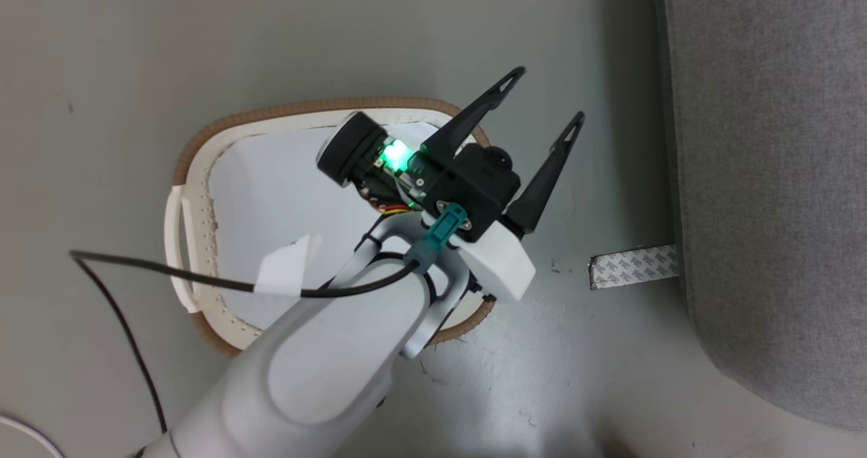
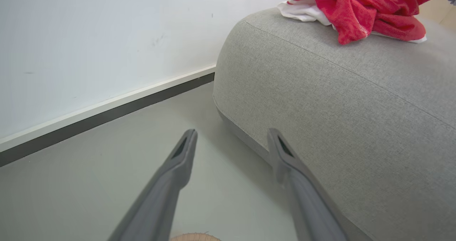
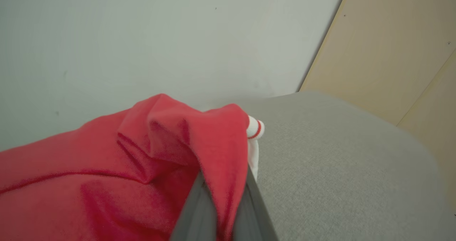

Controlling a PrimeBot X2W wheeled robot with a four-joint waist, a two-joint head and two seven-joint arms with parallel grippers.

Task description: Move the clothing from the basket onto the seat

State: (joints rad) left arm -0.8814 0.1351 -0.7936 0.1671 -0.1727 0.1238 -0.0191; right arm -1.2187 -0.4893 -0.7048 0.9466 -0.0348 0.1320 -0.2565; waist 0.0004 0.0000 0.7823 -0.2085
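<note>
The red clothing [image 2: 370,9] lies bunched on top of the grey seat [image 2: 338,109], with white cloth at its edge. My right gripper [image 3: 226,184] is shut on a fold of the clothing [image 3: 124,162], which rests on the seat [image 3: 338,162]; a white cuff with a red stripe shows beside the fold. My left gripper [image 1: 545,97] is open with nothing in it, above the right rim of the basket [image 1: 298,109], its fingers pointing toward the seat [image 1: 765,173]. Inside the basket I see pale lining and no red cloth. My left gripper [image 2: 231,134] faces the seat's rounded end.
A strip of patterned tape [image 1: 633,267] lies on the floor against the seat's base. A black cable [image 1: 169,272] with a white tag runs across the basket to my left arm. A white wall with a dark baseboard [image 2: 107,116] stands behind the seat.
</note>
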